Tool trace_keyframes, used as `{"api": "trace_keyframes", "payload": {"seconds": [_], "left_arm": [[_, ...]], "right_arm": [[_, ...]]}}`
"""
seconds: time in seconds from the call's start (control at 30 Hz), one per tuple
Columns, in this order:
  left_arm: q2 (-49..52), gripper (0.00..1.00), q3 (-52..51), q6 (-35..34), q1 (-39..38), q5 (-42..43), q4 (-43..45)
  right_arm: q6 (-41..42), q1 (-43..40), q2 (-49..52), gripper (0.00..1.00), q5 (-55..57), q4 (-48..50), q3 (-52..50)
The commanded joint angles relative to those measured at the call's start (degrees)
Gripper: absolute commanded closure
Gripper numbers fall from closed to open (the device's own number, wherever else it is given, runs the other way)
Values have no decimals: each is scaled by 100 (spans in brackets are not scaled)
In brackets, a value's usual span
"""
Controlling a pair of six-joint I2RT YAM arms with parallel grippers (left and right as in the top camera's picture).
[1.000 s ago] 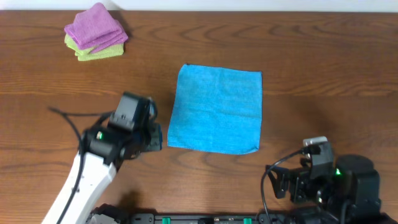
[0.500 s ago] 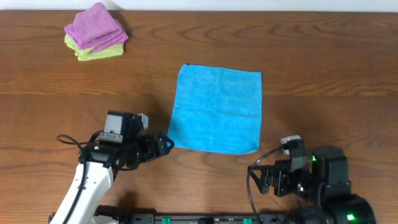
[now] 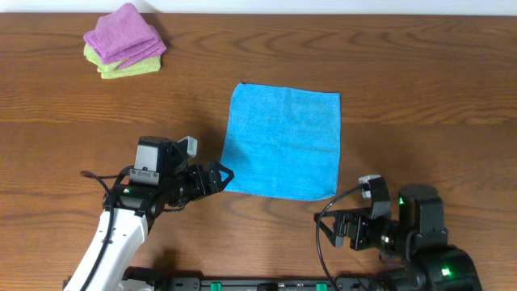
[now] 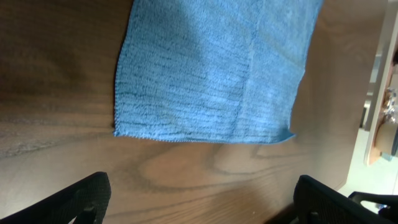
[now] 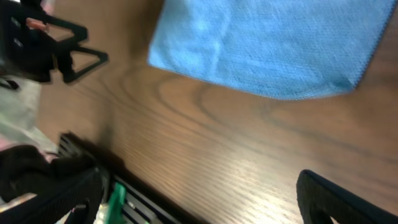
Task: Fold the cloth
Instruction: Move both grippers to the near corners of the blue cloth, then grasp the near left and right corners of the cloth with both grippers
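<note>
The sky-blue cloth (image 3: 283, 141) lies flat and spread out in the middle of the wooden table. My left gripper (image 3: 220, 179) is open, its tips just short of the cloth's near left corner. In the left wrist view the cloth (image 4: 211, 68) fills the top and its near edge lies ahead of the left gripper (image 4: 202, 205), with bare wood between the fingers. My right gripper (image 3: 338, 230) is open, low over the table below the cloth's near right corner. The right wrist view shows the cloth (image 5: 267, 43) ahead of the right gripper (image 5: 199, 202), which holds nothing.
A folded purple cloth (image 3: 125, 32) sits on a folded light-green cloth (image 3: 129, 69) at the back left. A black rail (image 3: 242, 284) with green parts runs along the table's front edge. The left gripper (image 5: 62, 50) shows at the upper left of the right wrist view.
My left gripper has opened and moved right, up to the cloth's near left corner. My right arm has shifted left along the front of the table.
</note>
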Motion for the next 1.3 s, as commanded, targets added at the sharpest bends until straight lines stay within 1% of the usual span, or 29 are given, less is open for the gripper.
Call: {"api": "trace_keyframes", "payload": {"seconds": [0.0, 0.13, 0.23, 0.3, 0.33, 0.43, 0.5, 0.53, 0.6, 0.7, 0.8, 0.9, 0.97, 1.0, 1.03, 1.07, 1.1, 1.27], "left_arm": [[24, 5, 4, -125, 35, 76, -33], [136, 4, -2, -142, 35, -345, -238], [463, 2, -4, -177, 35, -273, -164], [811, 0, -4, -177, 35, -42, 92], [984, 5, -4, -177, 35, 103, 260], [1381, 7, -4, -199, 35, 326, 597], [1530, 7, -4, -236, 35, 315, 643], [1576, 7, -4, -234, 35, 315, 656], [1637, 7, -4, -236, 42, 315, 656], [1685, 6, -4, -236, 46, 297, 656], [1792, 6, -4, -262, 46, 293, 686], [1937, 6, -4, -334, 46, 299, 844], [2002, 6, -4, -374, 46, 299, 946], [2035, 6, -4, -415, 46, 299, 986], [2096, 6, -4, -459, 46, 302, 1056], [2153, 6, -4, -494, 46, 323, 1106], [2212, 6, -4, -494, 46, 367, 1156], [2468, 7, -4, -496, 46, 448, 1303]], "right_arm": [[466, -11, 22, 1, -343, 208, -31], [437, -11, 31, 1, 70, 264, -83], [439, -11, 118, 1, 111, 348, -212], [444, -13, 289, 1, 142, 492, -302], [444, -17, 407, 1, 153, 588, -339], [444, -52, 833, 5, 160, 831, -402], [442, -133, 1189, 7, 155, 1001, -431], [444, -184, 1357, 9, 153, 1071, -442], [431, -402, 1858, 11, 57, 1309, -481], [271, -739, 2476, 18, -258, 1602, -496], [177, -981, 3027, 18, -610, 1818, -496], [160, -1034, 3449, 18, -603, 1845, -496], [162, -1034, 3600, 22, -599, 1897, -496], [164, -1034, 3650, 22, -599, 1943, -496], [164, -1034, 3700, 25, -599, 2000, -496], [166, -1034, 3742, 31, -601, 2061, -496], [166, -1034, 3770, 33, -599, 2103, -496], [173, -1036, 3810, 29, -363, 2135, -496]]}}
